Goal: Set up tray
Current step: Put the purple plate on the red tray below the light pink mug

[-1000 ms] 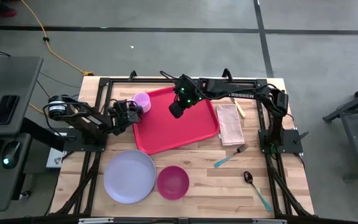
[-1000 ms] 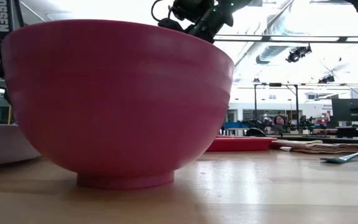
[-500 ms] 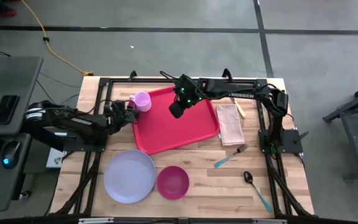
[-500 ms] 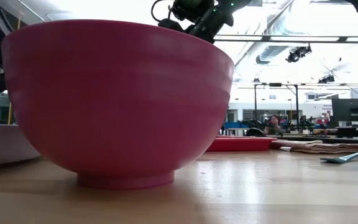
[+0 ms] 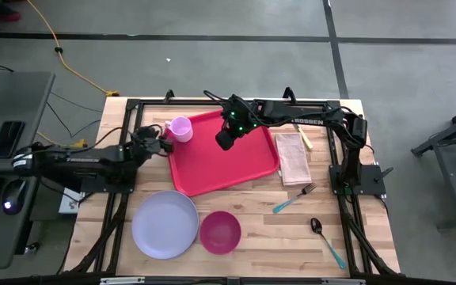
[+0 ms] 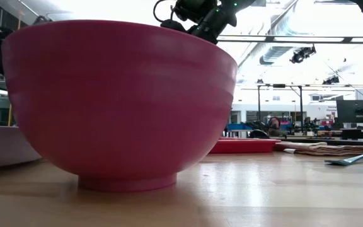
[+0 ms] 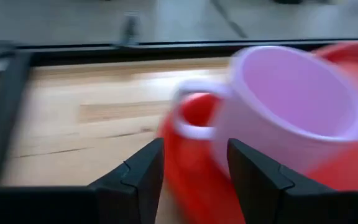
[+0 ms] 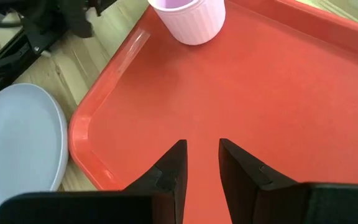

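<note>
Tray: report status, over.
Left pincer open, off the cup. Right pincer open, above tray. Cup on tray's corner. Plate, bowl off tray.

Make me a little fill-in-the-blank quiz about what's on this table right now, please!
1. The lavender cup stands on a corner of the red ____.
2. The pink bowl sits right beside the lavender ____.
3. The right gripper hovers over the tray holding ____.
4. The folded cloth lies beside the tray, and nearer the table's front edge lie a fork and a ____.

Missing words: tray; plate; nothing; spoon
</note>
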